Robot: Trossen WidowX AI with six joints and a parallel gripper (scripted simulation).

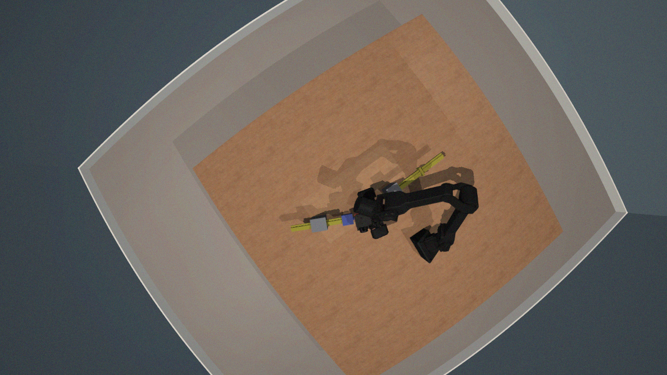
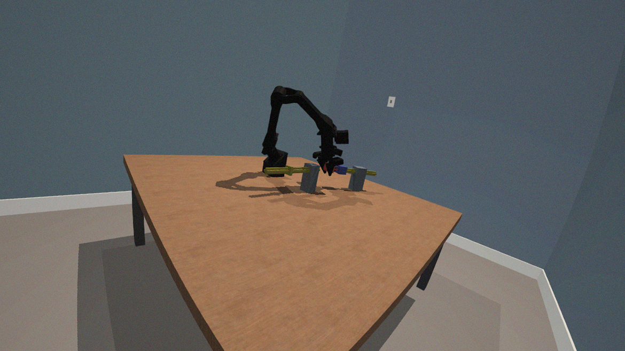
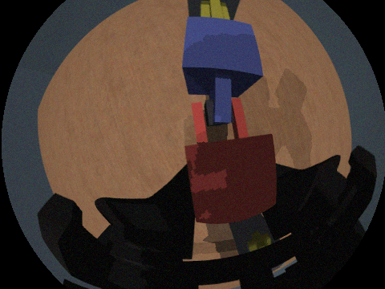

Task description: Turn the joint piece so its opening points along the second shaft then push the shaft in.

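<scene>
Pincer (image 1: 362, 223) (image 2: 327, 171) (image 3: 216, 160) gripping red joint piece (image 2: 326, 167) (image 3: 233, 181), blocks nearby

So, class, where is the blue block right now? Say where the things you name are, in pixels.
In the top view, the blue block (image 1: 347, 219) (image 2: 340, 169) (image 3: 223, 48) sits between the grey block (image 1: 319, 224) (image 2: 357, 178) on its left and the gripper (image 2: 328, 171) (image 3: 216, 160) on its right.

No text, label, brand, number or sign could be read in any of the three views.
</scene>
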